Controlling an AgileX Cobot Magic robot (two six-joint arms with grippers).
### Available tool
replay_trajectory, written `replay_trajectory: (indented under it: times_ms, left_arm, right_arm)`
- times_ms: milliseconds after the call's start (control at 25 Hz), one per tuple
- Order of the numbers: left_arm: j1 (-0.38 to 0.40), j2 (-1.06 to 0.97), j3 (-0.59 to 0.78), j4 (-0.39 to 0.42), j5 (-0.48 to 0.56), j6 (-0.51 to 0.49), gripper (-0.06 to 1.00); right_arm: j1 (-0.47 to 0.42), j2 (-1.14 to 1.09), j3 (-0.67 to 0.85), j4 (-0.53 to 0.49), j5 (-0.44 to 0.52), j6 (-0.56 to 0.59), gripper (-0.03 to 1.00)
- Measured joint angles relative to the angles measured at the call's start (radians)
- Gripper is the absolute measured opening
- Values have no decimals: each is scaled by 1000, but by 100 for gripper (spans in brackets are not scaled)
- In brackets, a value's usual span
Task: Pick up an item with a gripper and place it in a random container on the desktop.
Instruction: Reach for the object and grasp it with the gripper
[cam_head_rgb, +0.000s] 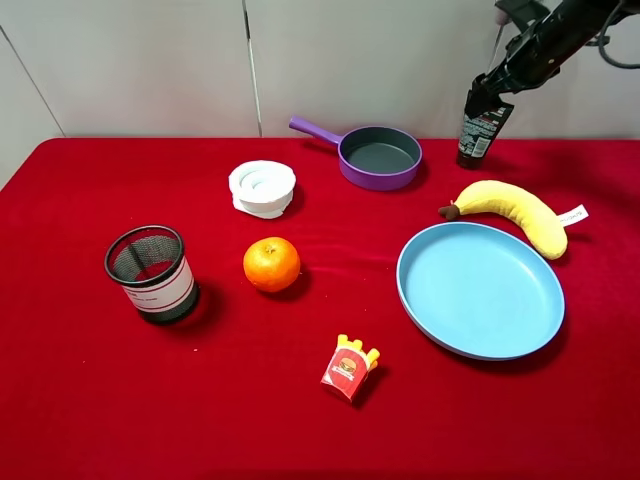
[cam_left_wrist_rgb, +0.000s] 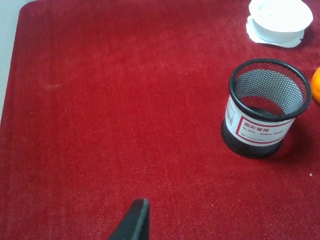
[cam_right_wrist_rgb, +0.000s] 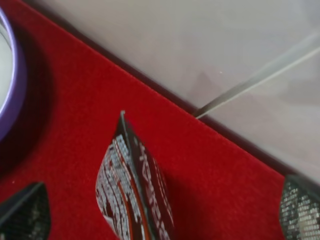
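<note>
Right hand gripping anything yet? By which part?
Nothing held yet. The right hand is open, its fingers either side of the upright tube's top end without touching it.

Over at the back right of the red table (cam_head_rgb: 80, 420), the black arm's gripper (cam_head_rgb: 484, 100) hangs right at the top of a black tube (cam_head_rgb: 480, 138) standing upright near the purple pan (cam_head_rgb: 380, 158). A mesh cup (cam_head_rgb: 150, 272) stands well apart on the left, an orange (cam_head_rgb: 271, 264) near it. A blue plate (cam_head_rgb: 480, 290) and a plush banana (cam_head_rgb: 512, 208) lie in front of the tube.
</note>
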Motion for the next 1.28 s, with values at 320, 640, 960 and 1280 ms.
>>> replay_trajectory:
  times_ms: [320, 640, 960, 1280]
  left_arm:
    - [0, 0, 0, 0, 0, 0, 99]
    - [0, 0, 0, 0, 0, 0, 99]
    - [0, 0, 0, 0, 0, 0, 99]
    - [0, 0, 0, 0, 0, 0, 99]
  right_arm:
    - [0, 46, -15, 6, 1, 0, 69]
    - [0, 73, -15, 6, 1, 0, 69]
    - [0, 73, -18, 6, 2, 0, 69]
    - [0, 73, -18, 6, 11, 0, 51]
